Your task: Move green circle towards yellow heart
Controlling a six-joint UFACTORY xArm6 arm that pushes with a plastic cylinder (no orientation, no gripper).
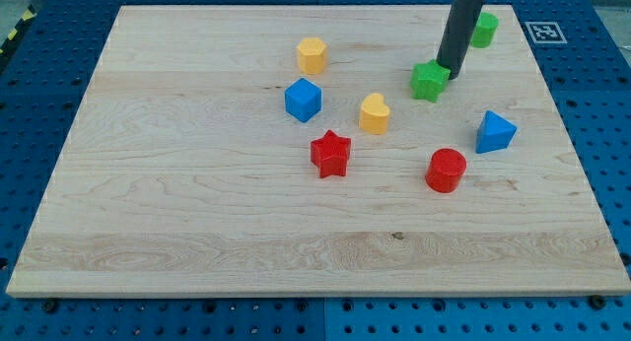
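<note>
The green circle sits near the view's top right, partly hidden behind my rod. The yellow heart lies near the board's middle. My tip rests just to the right of the green star, between it and the green circle, which is up and to the right of the tip. The yellow heart is down and to the left of the tip, past the green star.
A yellow hexagon and a blue cube lie left of the heart. A red star is below it. A red cylinder and a blue triangle lie at the right. The wooden board sits on a blue perforated table.
</note>
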